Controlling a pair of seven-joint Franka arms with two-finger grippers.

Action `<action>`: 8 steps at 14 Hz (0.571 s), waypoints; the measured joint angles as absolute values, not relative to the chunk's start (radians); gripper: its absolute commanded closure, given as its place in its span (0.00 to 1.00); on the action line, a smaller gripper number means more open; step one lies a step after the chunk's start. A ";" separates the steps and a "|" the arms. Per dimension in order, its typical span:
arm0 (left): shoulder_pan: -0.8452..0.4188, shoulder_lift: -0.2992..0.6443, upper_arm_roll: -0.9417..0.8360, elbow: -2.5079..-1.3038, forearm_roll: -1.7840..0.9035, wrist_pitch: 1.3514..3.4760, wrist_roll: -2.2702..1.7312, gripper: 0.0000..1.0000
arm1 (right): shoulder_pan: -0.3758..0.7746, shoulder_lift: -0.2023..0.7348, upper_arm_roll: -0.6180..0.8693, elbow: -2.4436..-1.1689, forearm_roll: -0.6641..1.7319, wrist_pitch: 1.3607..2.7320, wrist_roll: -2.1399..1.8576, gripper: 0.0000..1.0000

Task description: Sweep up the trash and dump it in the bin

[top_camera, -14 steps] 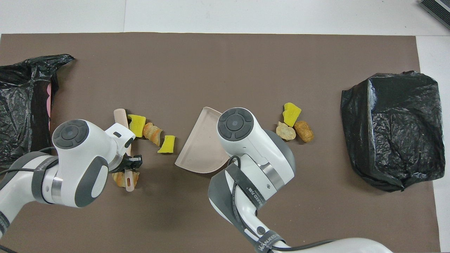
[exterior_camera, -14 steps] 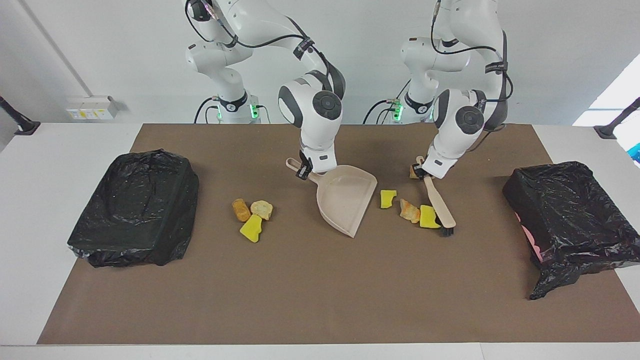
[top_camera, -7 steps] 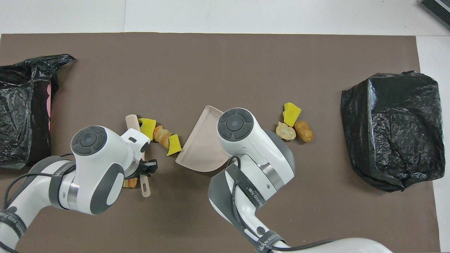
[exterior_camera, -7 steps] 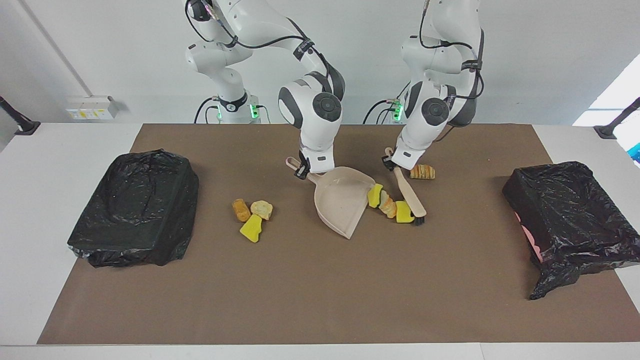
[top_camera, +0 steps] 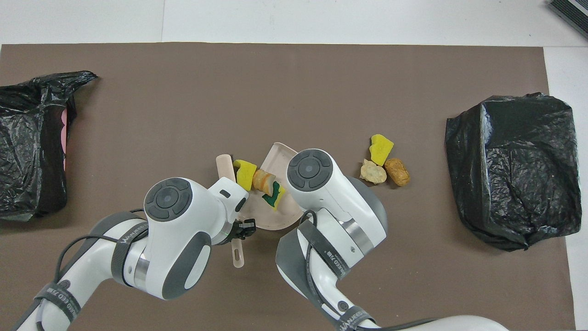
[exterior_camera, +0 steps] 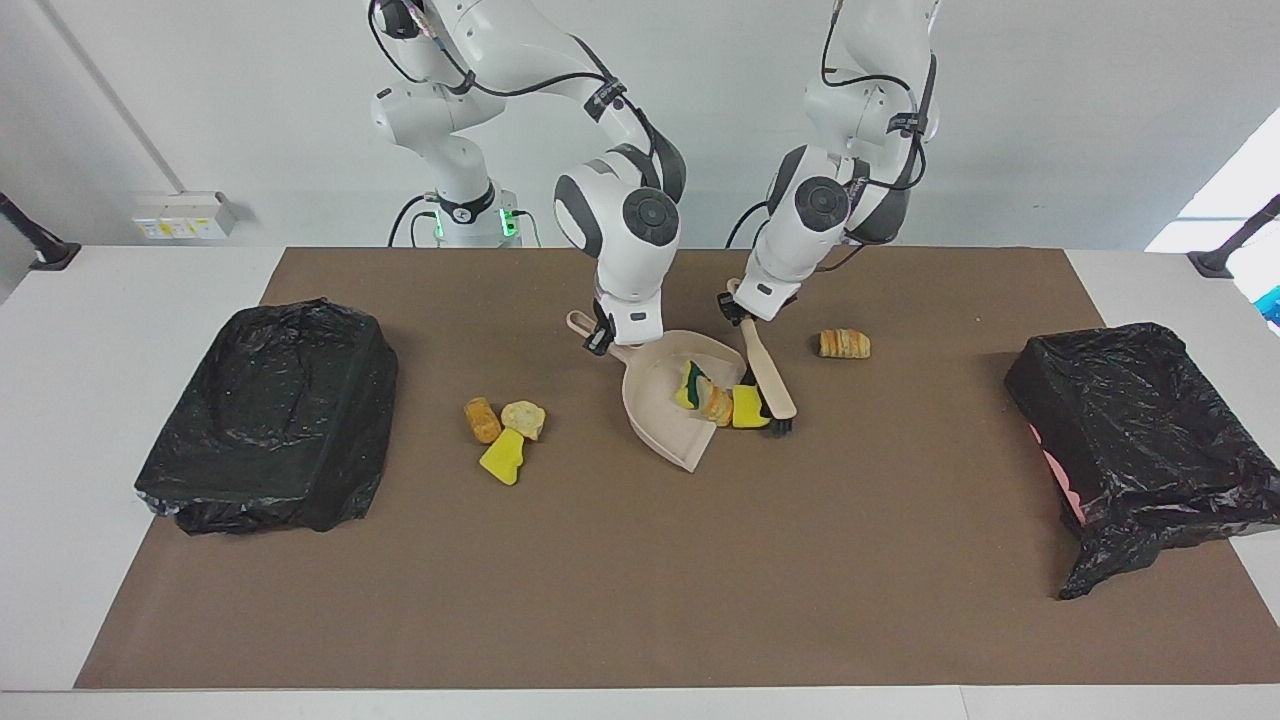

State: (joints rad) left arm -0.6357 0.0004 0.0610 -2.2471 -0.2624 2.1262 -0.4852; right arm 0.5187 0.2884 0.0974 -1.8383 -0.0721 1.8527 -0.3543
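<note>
Trash (exterior_camera: 716, 405): lying in three spots on brown-matted desk (exterior_camera: 620, 580). Sitting at either end, black-bagged bins (exterior_camera: 270, 415). Resting mid-desk, beige dustpan (exterior_camera: 655, 400), handle being clamped by right hand (exterior_camera: 598, 340). Being gripped shut by left hand (exterior_camera: 735, 308), brush (exterior_camera: 768, 385), bristles pressing yellow sponge bit (exterior_camera: 748, 408) at dustpan's lip, two more pieces already sitting inside. Waiting toward right arm's end, three chunks (exterior_camera: 505, 430); lying alone toward left arm's end, bread lump (exterior_camera: 844, 344).

Seven trash chunks (exterior_camera: 508, 432) (three yellow); one dustpan (exterior_camera: 655, 400); one brush (exterior_camera: 768, 375); two bins (exterior_camera: 270, 415).
</note>
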 measured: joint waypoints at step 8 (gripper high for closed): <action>-0.637 -0.079 0.065 -2.199 -0.244 1.813 -0.445 1.00 | 0.519 0.288 0.098 -1.839 -0.048 1.854 -0.336 1.00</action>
State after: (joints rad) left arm -0.6371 -0.0789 0.0649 -2.1995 -0.2437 1.8132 -0.4454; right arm 0.5187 0.2883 0.0976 -1.8393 -0.0484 1.8536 -0.3362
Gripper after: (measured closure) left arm 0.736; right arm 0.683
